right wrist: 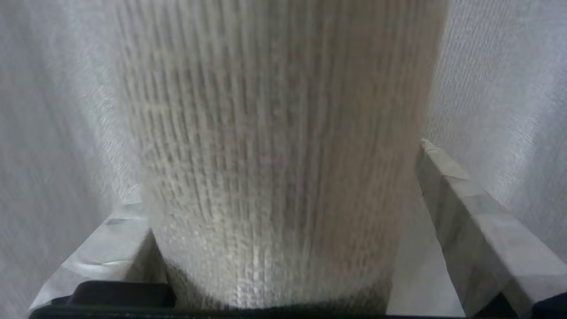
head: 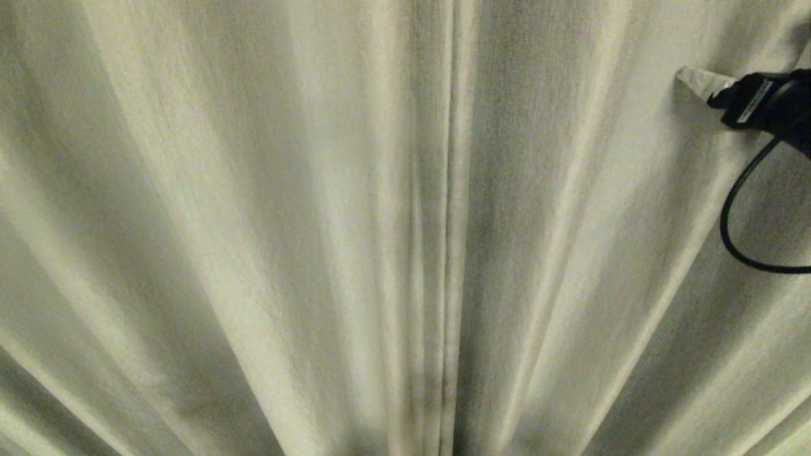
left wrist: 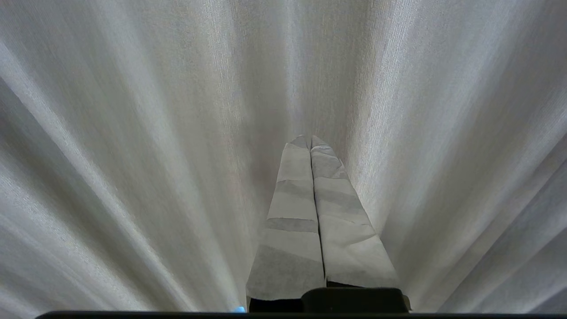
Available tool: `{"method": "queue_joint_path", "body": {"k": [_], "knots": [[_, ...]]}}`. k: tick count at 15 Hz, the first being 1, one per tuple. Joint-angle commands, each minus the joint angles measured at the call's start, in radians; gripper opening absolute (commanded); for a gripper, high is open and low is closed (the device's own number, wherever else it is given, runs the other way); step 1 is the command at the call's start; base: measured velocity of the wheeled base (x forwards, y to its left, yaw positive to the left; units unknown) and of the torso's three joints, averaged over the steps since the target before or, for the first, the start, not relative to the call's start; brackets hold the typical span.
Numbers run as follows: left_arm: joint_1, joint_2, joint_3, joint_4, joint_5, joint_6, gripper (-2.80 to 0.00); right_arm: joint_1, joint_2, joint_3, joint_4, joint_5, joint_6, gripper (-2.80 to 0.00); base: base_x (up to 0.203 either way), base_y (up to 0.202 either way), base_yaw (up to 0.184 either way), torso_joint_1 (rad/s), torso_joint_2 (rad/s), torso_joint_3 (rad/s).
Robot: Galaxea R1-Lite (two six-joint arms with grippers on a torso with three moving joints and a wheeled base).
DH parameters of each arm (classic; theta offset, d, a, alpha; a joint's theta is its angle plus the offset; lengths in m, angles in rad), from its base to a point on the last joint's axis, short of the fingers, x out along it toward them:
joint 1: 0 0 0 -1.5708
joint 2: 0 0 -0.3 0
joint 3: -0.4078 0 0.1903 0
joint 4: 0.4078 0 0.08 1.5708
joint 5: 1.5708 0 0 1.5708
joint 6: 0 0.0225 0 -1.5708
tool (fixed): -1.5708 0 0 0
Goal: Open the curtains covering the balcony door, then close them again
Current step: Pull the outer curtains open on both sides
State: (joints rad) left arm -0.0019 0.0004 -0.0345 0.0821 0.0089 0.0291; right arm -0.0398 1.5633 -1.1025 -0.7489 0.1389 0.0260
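Curtains (head: 266, 228): beige woven drapes fill the whole head view, hanging in long pleats that fan outward toward the bottom corners.
Curtains, left part: broad soft folds, lighter along the ridges and shaded in the hollows between them.
Curtains, middle: two vertical panel edges meet in a narrow dark seam (head: 451, 228) running from top to bottom, so the drapes are drawn together.
Left claw (left wrist: 311, 142): seen only in its own wrist view, its two tape-wrapped fingers (left wrist: 292, 230) pressed flat against each other with nothing between them; the tips point at the fabric (left wrist: 133, 133), and whether they touch it cannot be told.
Curtains, right part: more pleats slanting out to the right.
Right claw (right wrist: 283, 186): spread wide, with one thick rounded fold of the drape (right wrist: 274, 133) bulging into the gap between its fingers; one finger (right wrist: 469, 212) stands just beside the fold, the other (right wrist: 106, 248) is partly covered by it.
Right claw in the head view: at the upper right edge, only one pale fingertip (head: 700, 81) reaches left onto the fabric from the black body (head: 760, 101).
Cable (head: 735, 215): a black loop hangs below that body, in front of the drape.
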Motion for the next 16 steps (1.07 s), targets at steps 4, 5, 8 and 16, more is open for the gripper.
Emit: {"method": "queue_joint_path", "body": {"k": [4, 5, 8, 16], "knots": [[0.0, 0.0, -0.001, 0.001, 0.0, 0.0, -2.8, 0.001, 0.061, -0.054, -0.006, 0.002, 0.0, -2.8, 0.0, 0.0, 0.0, 0.0, 0.0, 0.0], [-0.001, 0.0, -0.001, 0.0, 0.0, 0.0, -2.8, 0.001, 0.06, -0.054, -0.006, 0.001, 0.0, -2.8, 0.0, 0.0, 0.0, 0.0, 0.0, 0.0], [0.0, 0.0, 0.001, 0.001, 0.0, 0.0, -2.8, 0.001, 0.055, -0.05, -0.007, 0.001, -0.001, -2.8, 0.0, 0.0, 0.0, 0.0, 0.0, 0.0], [0.0, 0.0, 0.001, 0.001, 0.0, 0.0, -2.8, 0.0, 0.052, -0.045, -0.073, 0.001, -0.008, -2.8, 0.0, 0.0, 0.0, 0.0, 0.0, 0.0]]}}
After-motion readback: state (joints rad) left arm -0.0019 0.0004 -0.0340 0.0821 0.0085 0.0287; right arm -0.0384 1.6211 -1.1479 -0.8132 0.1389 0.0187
